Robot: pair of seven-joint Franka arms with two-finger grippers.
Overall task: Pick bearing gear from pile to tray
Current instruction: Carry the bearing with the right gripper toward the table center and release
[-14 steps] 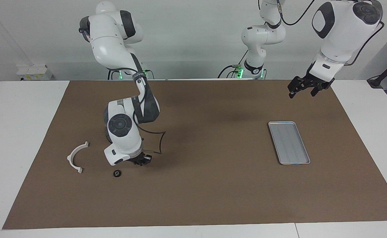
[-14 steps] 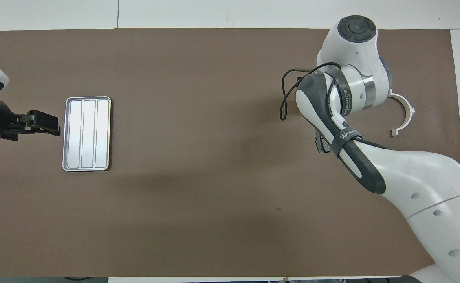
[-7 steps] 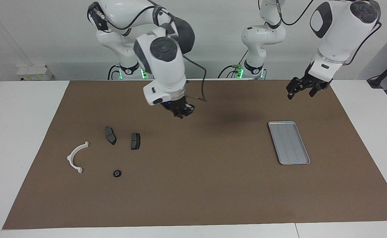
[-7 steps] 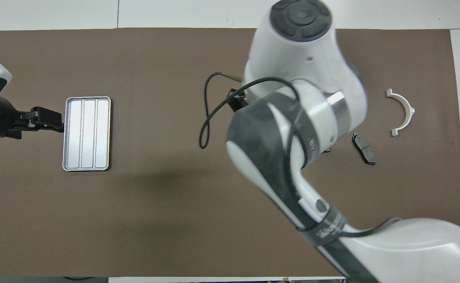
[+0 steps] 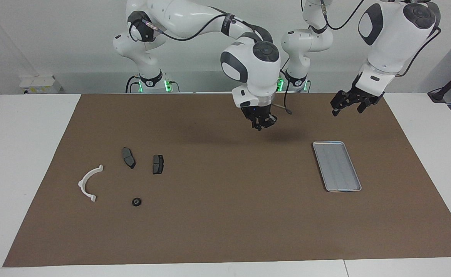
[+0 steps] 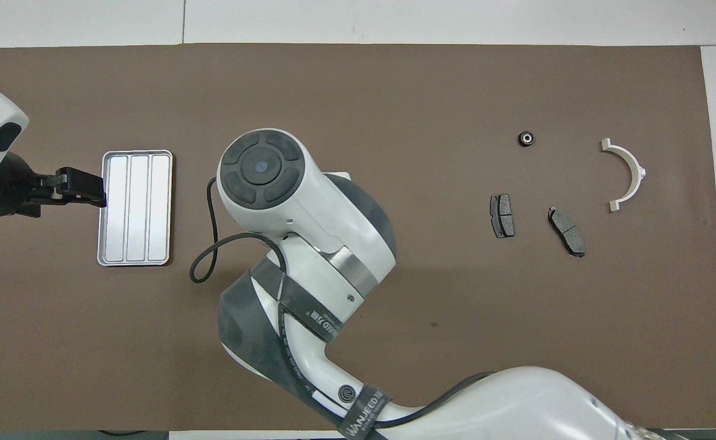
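The pile lies toward the right arm's end of the table: a white half-ring bracket [image 5: 80, 184] [image 6: 641, 173], two dark grey brake pads [image 5: 128, 157] [image 5: 158, 164] [image 6: 502, 216] [image 6: 566, 222] and a small black round piece [image 5: 136, 201] [image 6: 526, 138]. The silver tray [image 5: 337, 165] [image 6: 134, 208] lies empty toward the left arm's end. My right gripper [image 5: 262, 123] hangs in the air over the bare mat between pile and tray; the overhead view hides it under its own wrist. My left gripper [image 5: 350, 107] [image 6: 82, 186] is open and empty, raised beside the tray.
A brown mat [image 5: 225, 223] covers most of the white table. The right arm's wrist and cable [image 6: 202, 269] stretch over the middle of the mat.
My right gripper rose from the pile and swung across the mat toward the tray's end. The brake pads and the black round piece came into view. The left gripper barely moved.
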